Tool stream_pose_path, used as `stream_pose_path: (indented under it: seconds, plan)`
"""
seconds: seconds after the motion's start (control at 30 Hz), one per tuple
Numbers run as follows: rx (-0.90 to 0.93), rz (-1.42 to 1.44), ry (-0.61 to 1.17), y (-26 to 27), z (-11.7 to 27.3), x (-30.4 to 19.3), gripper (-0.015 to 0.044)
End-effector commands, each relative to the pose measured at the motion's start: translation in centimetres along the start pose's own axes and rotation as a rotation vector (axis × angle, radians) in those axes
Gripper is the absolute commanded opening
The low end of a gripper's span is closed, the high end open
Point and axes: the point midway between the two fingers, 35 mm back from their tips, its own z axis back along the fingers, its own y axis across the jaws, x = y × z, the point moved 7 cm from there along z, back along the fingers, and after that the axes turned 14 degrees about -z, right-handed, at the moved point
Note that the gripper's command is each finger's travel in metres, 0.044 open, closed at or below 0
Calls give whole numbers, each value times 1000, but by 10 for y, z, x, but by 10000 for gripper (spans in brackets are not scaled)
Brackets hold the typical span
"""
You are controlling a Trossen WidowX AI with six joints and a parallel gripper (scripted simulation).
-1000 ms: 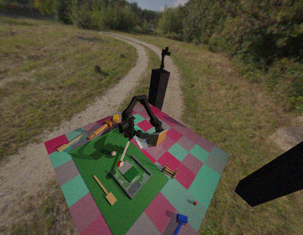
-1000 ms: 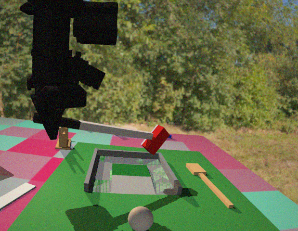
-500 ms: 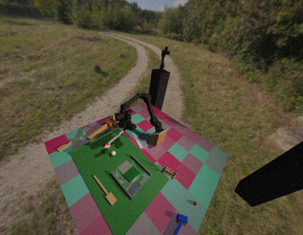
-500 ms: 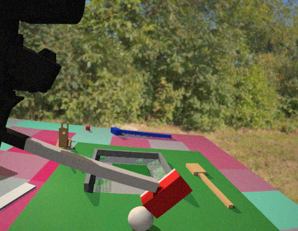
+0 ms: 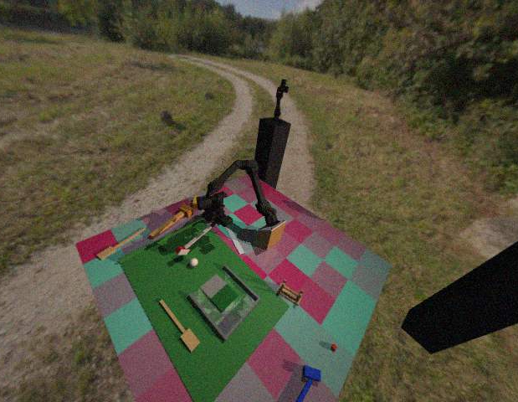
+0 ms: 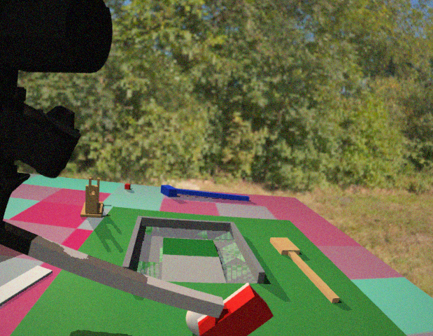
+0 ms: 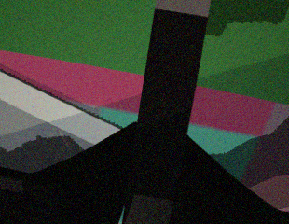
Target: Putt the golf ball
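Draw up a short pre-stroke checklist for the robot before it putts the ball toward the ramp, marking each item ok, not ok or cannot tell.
1. Putter held: ok. The end effector is shut on the red putter, gripping its grey shaft.
2. Putter head behind the ball: ok. In the exterior view the red head sits right at the golf ball, on the side away from the ramp.
3. Head touching the ball: cannot tell.
4. Path to the ramp: ok. Only green mat lies between ball and ramp.
5. Raised green free: ok. Nothing rests on it.
6. Wooden mallet out of the line: ok. It lies off to one side.
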Motion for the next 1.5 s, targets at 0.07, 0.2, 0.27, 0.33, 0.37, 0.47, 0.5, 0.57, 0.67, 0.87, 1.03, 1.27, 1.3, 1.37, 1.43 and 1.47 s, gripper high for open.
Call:
stream_pose_path:
  seconds: [0.07,0.2,0.27,0.33,0.37,0.47,0.5,0.57,0.67,0.87,1.03,1.27,1.3,1.37,1.43,1.47]
  plan:
    - [3,2,-9,0,-9,0,0]
    - [3,2,-9,0,-14,0,0]
    - [3,2,-9,0,-17,0,0]
    - [3,2,-9,0,-21,0,0]
    - [3,2,-9,0,-22,0,0]
    - [3,2,-9,0,-27,0,0]
    - [2,2,-9,0,-29,0,0]
    - [2,2,-9,0,-32,0,0]
    - [2,2,-9,0,-36,0,0]
    - [-3,-4,-5,-1,-34,-1,0]
    - [-3,-4,-5,-1,-34,-1,0]
    - [0,-1,-8,-22,-36,6,0]
    - [0,0,-9,-26,-37,7,0]
    - [0,1,-10,-30,-37,8,0]
    - [0,1,-10,-30,-37,8,0]
    - [0,1,-10,-30,-37,8,0]
